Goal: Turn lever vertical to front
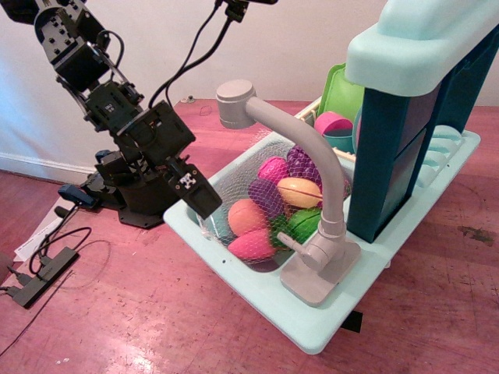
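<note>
Observation.image view looks down on a pale mint toy sink (257,300) resting on a reddish surface (140,312). At its near edge stands a grey faucet base (320,269), with a tall curved spout (308,148) rising from it. The lever (289,244) is a short light-grey peg jutting sideways from that base toward the basin, just beside a net bag of colourful toy food (277,204). The black tool (199,195) hangs over the sink's left rim, well apart from the lever; whether its jaws are apart or together cannot be told from this angle.
</note>
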